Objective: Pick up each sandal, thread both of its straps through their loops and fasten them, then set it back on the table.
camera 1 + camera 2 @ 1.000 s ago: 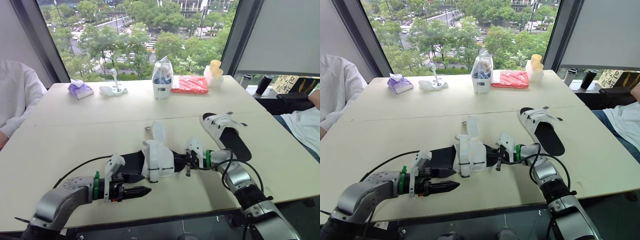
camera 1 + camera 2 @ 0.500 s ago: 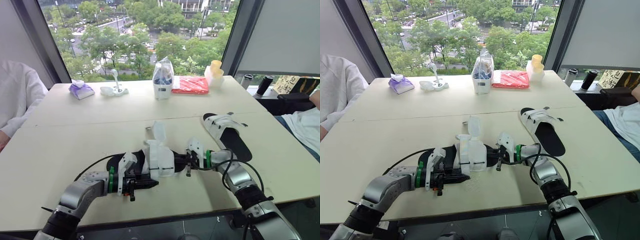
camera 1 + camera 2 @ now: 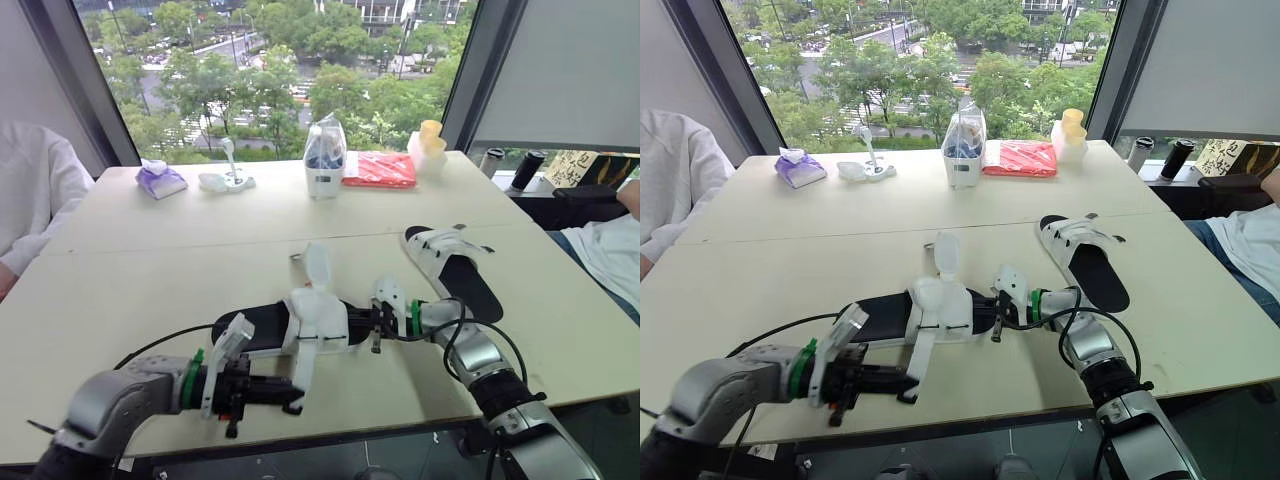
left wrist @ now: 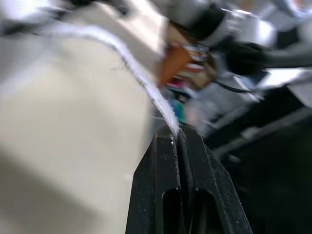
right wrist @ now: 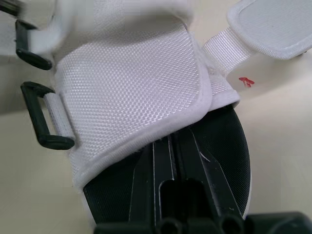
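Observation:
The near sandal [image 3: 270, 330], black-soled with a white upper [image 3: 320, 320], lies in the middle of the table. My left gripper [image 3: 293, 405] is shut on the end of one of its white straps [image 3: 303, 372], which stretches from the upper toward the table's near edge. The left wrist view shows that strap [image 4: 141, 78] running into the shut fingers [image 4: 161, 161]. My right gripper [image 3: 372, 323] is shut on the sandal's right end, its tips under the edge of the white upper [image 5: 131, 83], over the sole. One strap [image 3: 318, 265] stands up loose. The second sandal [image 3: 455, 265] lies flat at the right.
Along the far edge stand a purple tissue pack [image 3: 160, 180], a small white stand [image 3: 228, 178], a clear bag [image 3: 325, 160], a red packet [image 3: 380, 168] and yellow cups [image 3: 430, 140]. People in white sit at the left [image 3: 30, 200] and right [image 3: 610, 250].
My left gripper went from open to shut, reached in to the sandal, took a strap and drew it back toward the near edge. The right gripper has not moved.

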`<state>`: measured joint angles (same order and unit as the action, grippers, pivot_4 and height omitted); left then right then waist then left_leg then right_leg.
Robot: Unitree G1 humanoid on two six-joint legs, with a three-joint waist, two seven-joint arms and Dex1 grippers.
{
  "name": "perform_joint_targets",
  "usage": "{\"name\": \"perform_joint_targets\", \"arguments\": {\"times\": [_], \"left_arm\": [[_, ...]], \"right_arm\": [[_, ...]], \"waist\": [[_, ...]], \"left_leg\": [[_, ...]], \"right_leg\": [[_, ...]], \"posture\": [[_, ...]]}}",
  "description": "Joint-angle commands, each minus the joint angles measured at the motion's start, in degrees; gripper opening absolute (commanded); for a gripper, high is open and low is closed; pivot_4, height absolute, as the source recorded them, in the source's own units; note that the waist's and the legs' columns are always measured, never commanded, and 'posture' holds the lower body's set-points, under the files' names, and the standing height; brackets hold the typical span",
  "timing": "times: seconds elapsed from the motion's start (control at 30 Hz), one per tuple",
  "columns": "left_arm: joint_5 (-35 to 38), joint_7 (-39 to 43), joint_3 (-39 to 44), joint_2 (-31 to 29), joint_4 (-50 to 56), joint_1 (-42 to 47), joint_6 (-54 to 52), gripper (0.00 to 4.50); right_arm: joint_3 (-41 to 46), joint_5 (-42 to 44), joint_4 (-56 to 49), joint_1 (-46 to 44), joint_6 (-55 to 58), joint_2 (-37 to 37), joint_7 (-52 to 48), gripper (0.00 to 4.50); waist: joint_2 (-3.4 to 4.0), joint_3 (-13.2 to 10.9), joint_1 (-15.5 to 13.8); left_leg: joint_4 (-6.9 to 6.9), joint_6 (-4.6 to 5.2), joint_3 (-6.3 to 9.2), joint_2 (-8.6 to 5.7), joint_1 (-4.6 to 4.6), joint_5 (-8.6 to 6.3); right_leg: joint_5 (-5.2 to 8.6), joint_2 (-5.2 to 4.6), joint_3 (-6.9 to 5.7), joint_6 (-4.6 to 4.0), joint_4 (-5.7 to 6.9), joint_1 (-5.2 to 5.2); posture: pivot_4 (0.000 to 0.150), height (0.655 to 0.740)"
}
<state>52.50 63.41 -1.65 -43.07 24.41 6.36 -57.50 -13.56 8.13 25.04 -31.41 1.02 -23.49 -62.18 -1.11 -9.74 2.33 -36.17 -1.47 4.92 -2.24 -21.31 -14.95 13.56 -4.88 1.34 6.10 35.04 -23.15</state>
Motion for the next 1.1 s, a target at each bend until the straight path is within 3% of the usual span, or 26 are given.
{"name": "perform_joint_targets", "arguments": {"times": [0.03, 0.27, 0.53, 0.73, 0.83, 1.07, 1.1], "left_arm": [[5.5, 0.37, 2.19, -0.96, 3.91, -0.08, -2.2, 0.07], [12.53, -9.71, 6.29, 7.22, -3.41, 8.15, -4.8, 0.07], [27.48, -27.99, 15.49, 17.41, -22.35, 16.56, -11.31, 0.07], [24.33, -33.89, 16.37, 20.46, -33.51, 21.31, -11.23, 0.07], [22.85, -33.85, 17.04, 20.99, -36.83, 22.85, -10.28, 0.87], [21.37, -33.42, 21.3, 20.7, -39.19, 25.8, -6.74, 4.32], [21.52, -32.62, 21.93, 20.07, -38.24, 26.67, -6.45, 4.32]], "right_arm": [[-2.46, -4.12, 6.0, 1.97, 1.84, -0.42, 0.67, 0.0], [-2.7, -4.15, 6.71, 1.6, 1.62, -0.16, 0.55, 0.0], [-2.66, -4.14, 7.02, 1.61, 1.63, -0.12, 0.81, 0.0], [-2.6, -4.08, 6.75, 1.93, 1.81, 0.02, 1.09, 0.0], [-2.45, -4.03, 6.63, 1.97, 1.95, -0.04, 1.3, 0.0], [-2.21, -3.97, 6.44, 2.27, 2.13, -0.17, 1.69, 0.0], [-2.18, -3.97, 6.45, 2.29, 2.14, -0.16, 1.73, 0.0]], "waist": [[0.02, 0.0, -0.01], [0.0, 0.01, -0.05], [-0.02, 0.03, 0.03], [-0.08, 0.05, 0.04], [-0.12, 0.08, 0.04], [-0.12, 0.09, 0.02], [-0.14, 0.09, -0.01]], "left_leg": [[0.01, 0.0, 0.0, 0.0, 0.01, 0.0], [0.01, 0.0, 0.0, -0.01, 0.0, 0.0], [-0.01, 0.01, 0.01, -0.01, 0.05, 0.01], [-0.02, -0.21, 0.03, -0.03, 0.07, 0.14], [-0.01, -0.28, 0.04, -0.04, 0.08, 0.18], [0.01, -0.35, 0.04, -0.03, 0.09, 0.21], [0.01, -0.35, 0.04, -0.04, 0.09, 0.21]], "right_leg": [[0.06, -0.05, 0.0, 0.1, 0.0, 0.01], [0.01, 0.07, -0.03, -0.04, 0.0, -0.01], [-0.02, 0.17, -0.03, 0.01, 0.06, 0.04], [-0.03, 0.18, -0.05, 0.01, 0.07, 0.08], [-0.04, 0.19, -0.06, 0.0, 0.07, 0.08], [-0.04, 0.18, -0.06, -0.01, 0.07, 0.09], [-0.04, 0.18, -0.06, -0.01, 0.07, 0.09]], "posture": [[0.15, 0.74], [0.15, 0.74], [0.15, 0.74], [0.15, 0.74], [0.15, 0.74], [0.15, 0.74], [0.15, 0.74]]}}
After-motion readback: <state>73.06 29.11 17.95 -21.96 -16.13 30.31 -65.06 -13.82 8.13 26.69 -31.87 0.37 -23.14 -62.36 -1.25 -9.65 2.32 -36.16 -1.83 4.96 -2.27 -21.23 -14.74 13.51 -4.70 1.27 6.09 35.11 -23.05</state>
